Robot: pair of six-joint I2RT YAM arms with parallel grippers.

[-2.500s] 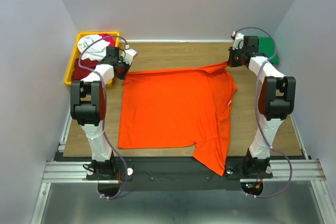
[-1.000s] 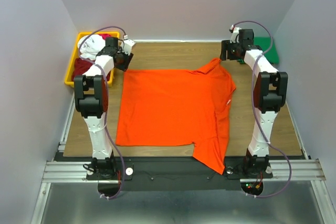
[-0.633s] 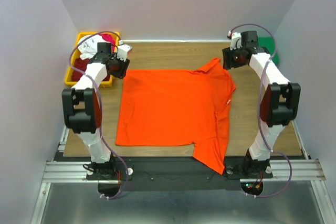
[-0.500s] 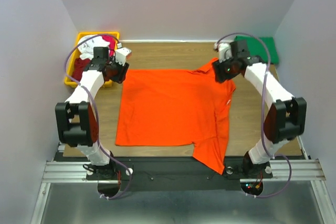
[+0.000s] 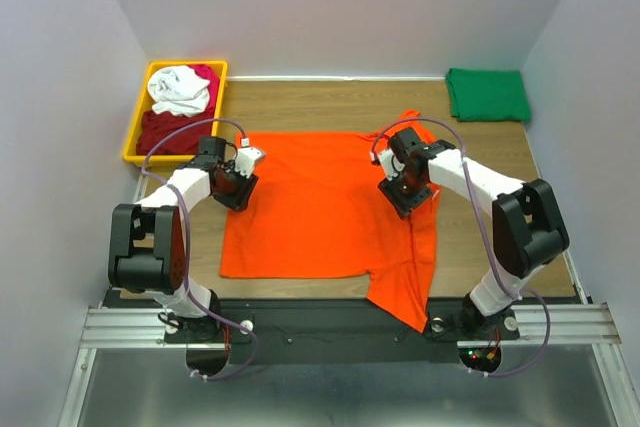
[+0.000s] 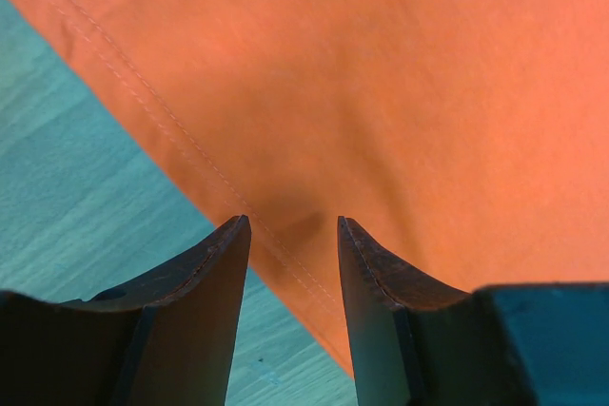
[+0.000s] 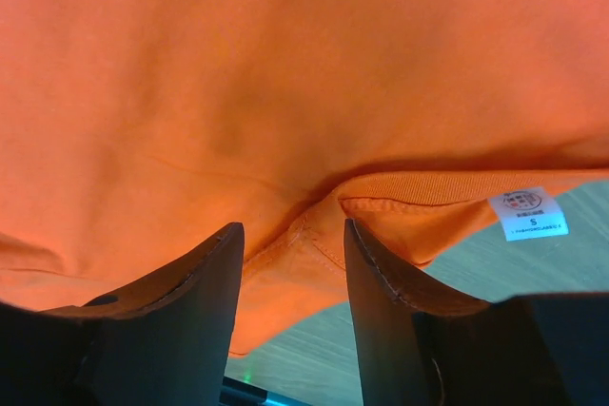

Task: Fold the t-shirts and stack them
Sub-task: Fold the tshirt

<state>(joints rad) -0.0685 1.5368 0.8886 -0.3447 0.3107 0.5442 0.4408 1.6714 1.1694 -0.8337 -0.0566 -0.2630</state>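
Note:
The bright orange t-shirt [image 5: 320, 202] lies spread on the wooden table [image 5: 330, 102], one sleeve hanging over the near edge. My left gripper [image 5: 237, 190] is open, low over the shirt's left hem [image 6: 190, 145]. My right gripper [image 5: 402, 192] is open, low over the collar [image 7: 447, 192] on the shirt's right side, beside the white size label [image 7: 528, 211]. Neither holds cloth. A folded dark green t-shirt [image 5: 487, 94] lies at the far right corner. White [image 5: 180, 89], dark red [image 5: 165, 132] and magenta [image 5: 206, 74] shirts lie in the bin.
The yellow plastic bin [image 5: 137, 119] stands at the far left corner. Bare wood shows along the far edge and on the right of the orange shirt. The black rail [image 5: 330, 319] runs along the near edge.
Both grippers have let go of the shirt's far corners and moved toward me and inward, down onto the shirt. The far edge now lies flat on the table.

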